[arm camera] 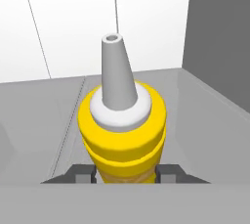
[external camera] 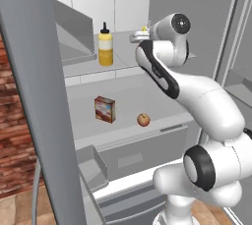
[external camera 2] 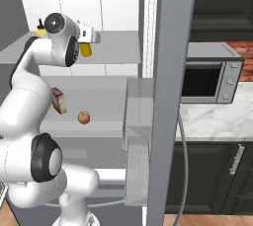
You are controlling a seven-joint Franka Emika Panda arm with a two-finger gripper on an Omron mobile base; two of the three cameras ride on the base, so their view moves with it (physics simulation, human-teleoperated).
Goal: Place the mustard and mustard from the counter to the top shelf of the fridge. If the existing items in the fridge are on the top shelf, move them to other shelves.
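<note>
While the wider mustard (external camera: 105,46) already stands upright on the top shelf (external camera: 123,59), at about nine o'clock from the hand in the left base view, the gripper (arm camera: 126,174) holds the slimmer mustard (arm camera: 122,130) over the same shelf. In the hand view the two dark fingers (arm camera: 80,173) sit at nine and three o'clock of the bottle's body, clamped on it below the shoulder, with the pale nozzle pointing toward twelve. From the right base view a bit of yellow (external camera 2: 86,50) shows just under the wrist, at about five o'clock of it; whether the bottle's base touches the shelf yet cannot be told from these angles.

The apple (external camera: 143,119) and the box (external camera: 105,108) stand well apart on the white shelf (external camera: 162,111) below, so nothing else crowds the top plate.

As for handling, a squeeze bottle like this is probably light, with a smooth and somewhat yielding wall; a hard pinch could dent it, a loose one could let it slide. The ribbed band under the shoulder looks the soundest place to hold, stiffer than the mid body, and far better than the thin tapered nozzle. It is narrow for its height, so it may topple if released tilted.
</note>
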